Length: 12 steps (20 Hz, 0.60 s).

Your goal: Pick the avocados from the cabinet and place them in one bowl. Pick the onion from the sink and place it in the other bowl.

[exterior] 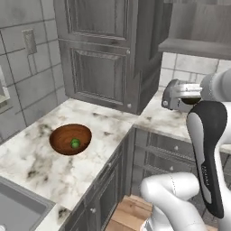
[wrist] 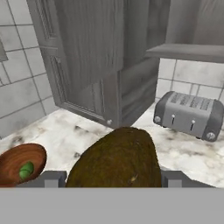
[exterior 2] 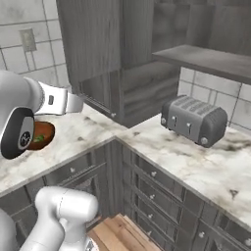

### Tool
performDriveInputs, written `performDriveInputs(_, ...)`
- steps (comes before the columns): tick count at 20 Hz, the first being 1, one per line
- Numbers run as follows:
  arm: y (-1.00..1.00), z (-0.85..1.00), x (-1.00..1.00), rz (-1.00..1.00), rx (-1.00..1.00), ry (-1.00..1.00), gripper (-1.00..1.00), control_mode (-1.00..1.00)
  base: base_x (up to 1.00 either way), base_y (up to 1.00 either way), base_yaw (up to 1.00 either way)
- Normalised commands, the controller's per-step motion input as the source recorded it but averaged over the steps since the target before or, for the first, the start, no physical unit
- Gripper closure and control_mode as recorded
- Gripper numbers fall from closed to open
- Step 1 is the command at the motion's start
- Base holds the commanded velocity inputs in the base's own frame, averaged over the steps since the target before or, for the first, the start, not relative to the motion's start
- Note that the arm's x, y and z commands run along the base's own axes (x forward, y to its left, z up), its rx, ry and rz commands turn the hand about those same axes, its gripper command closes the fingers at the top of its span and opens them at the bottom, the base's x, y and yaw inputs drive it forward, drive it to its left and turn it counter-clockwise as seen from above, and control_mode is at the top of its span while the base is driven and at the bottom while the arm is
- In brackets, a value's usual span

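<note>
The green avocado [exterior: 75,143] lies in the reddish-brown bowl [exterior: 58,137] near the counter's corner. The gripper [wrist: 113,178] clasps the olive-brown avocado [wrist: 114,159], not yet bowled; the onion step looks undone.

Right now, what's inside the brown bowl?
One bright green avocado sits inside the reddish-brown bowl on the counter. In the right base view the arm covers part of the bowl. The gripper holds the dark avocado, not yet in it.

Both base views look forward and down over the marble counter [exterior: 94,135] corner; the hand view sits closer, sharing toaster [wrist: 190,114] and reddish-brown bowl [wrist: 22,159].
</note>
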Motion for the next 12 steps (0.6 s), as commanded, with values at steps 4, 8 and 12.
performDriveInputs(4,0.0,0.0,0.0,0.0,0.0,0.0,1.0,1.0,-0.18,0.58,0.33)
performDriveInputs(8,0.0,0.0,0.0,0.0,0.0,0.0,1.0,1.0,-0.15,0.65,0.3)
performDriveInputs(12,0.0,0.0,0.0,0.0,0.0,0.0,1.0,1.0,0.0,0.66,0.26)
